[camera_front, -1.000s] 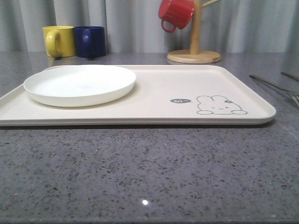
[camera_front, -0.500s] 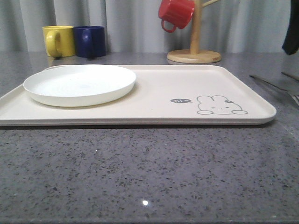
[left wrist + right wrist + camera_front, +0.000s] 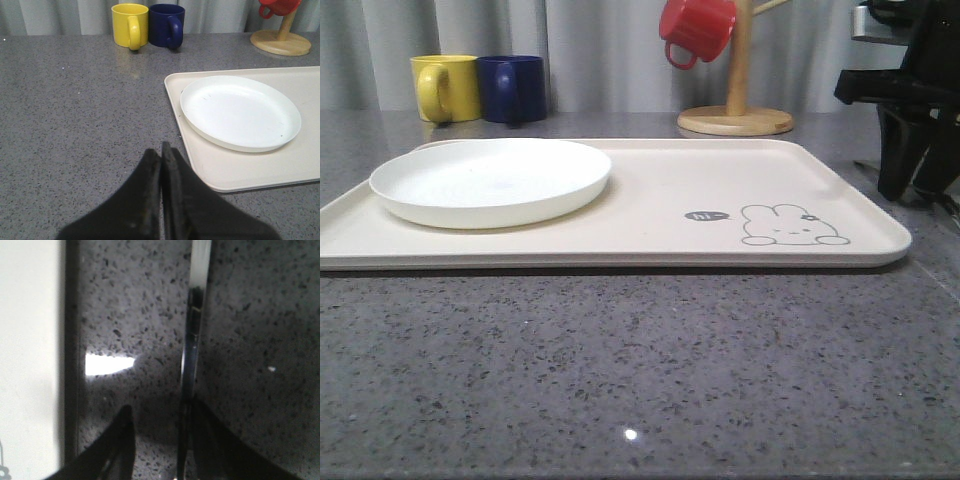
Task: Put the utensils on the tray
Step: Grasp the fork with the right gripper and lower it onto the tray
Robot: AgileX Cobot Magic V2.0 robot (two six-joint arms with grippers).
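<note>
The cream tray (image 3: 660, 200) with its rabbit drawing lies across the middle of the table. Beside its right edge my right gripper (image 3: 912, 192) points down at the table, where the utensils lie mostly hidden behind it. In the right wrist view the right gripper (image 3: 162, 415) is open. A slim shiny utensil (image 3: 192, 330) on the grey table runs between its fingers, close against one of them; I cannot tell which piece it is. The tray's rim (image 3: 35, 340) is alongside. My left gripper (image 3: 161, 150) is shut and empty, over bare table left of the tray (image 3: 240, 170).
A round white plate (image 3: 490, 180) sits on the tray's left part. Behind the tray stand a yellow mug (image 3: 445, 88), a dark blue mug (image 3: 512, 88) and a wooden mug tree (image 3: 736, 110) with a red mug (image 3: 696, 28) hanging on it.
My right arm has come in from the upper right and dropped down over the utensils beside the tray's right edge. Tray, plate and mugs have not moved.
</note>
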